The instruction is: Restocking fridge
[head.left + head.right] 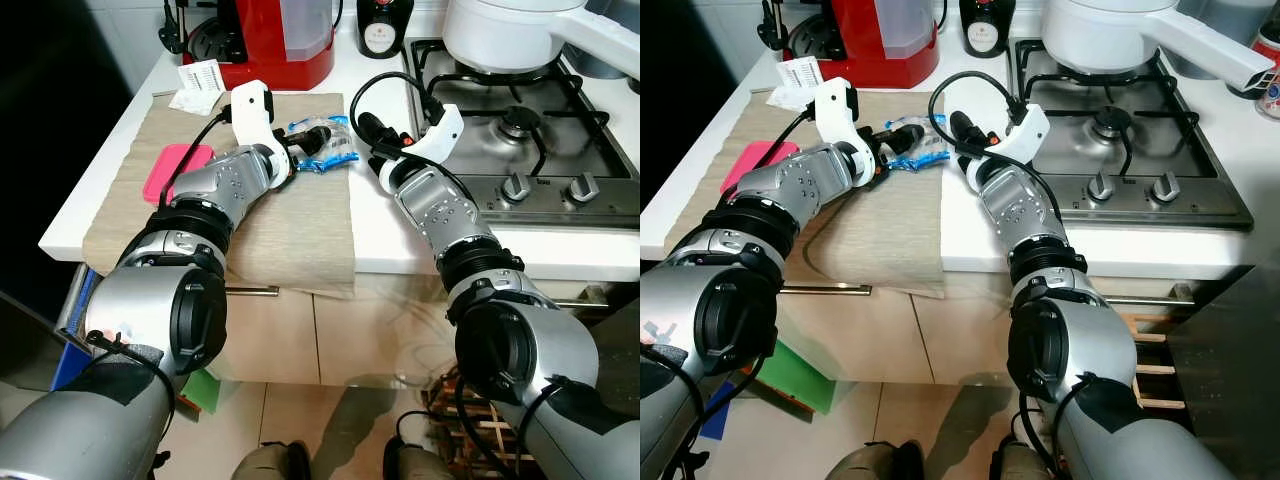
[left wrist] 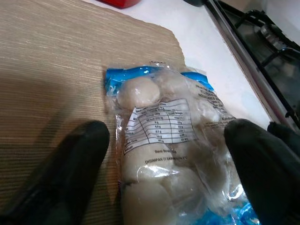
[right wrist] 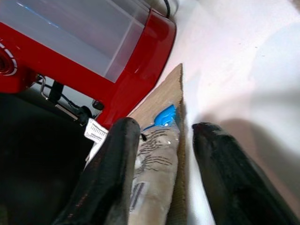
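Observation:
A clear plastic packet of white balls with blue ends [image 1: 328,146] lies on the beige placemat [image 1: 250,210] on the white counter. My left gripper [image 1: 306,140] is open and low over it. In the left wrist view the two black fingers [image 2: 70,173] stand on either side of the packet [image 2: 164,140]. My right gripper [image 1: 366,126] reaches in from the hob side, open, with its tips just short of the packet's right end. In the right wrist view the packet [image 3: 154,173] lies between and beyond its fingers [image 3: 225,164].
A red coffee machine [image 1: 270,40] and a paper slip [image 1: 198,85] stand behind the mat, and a pink flat item [image 1: 175,170] lies on its left. A dark bottle [image 1: 383,25], a gas hob [image 1: 520,130] and a white pot [image 1: 510,30] are to the right. The counter edge is near.

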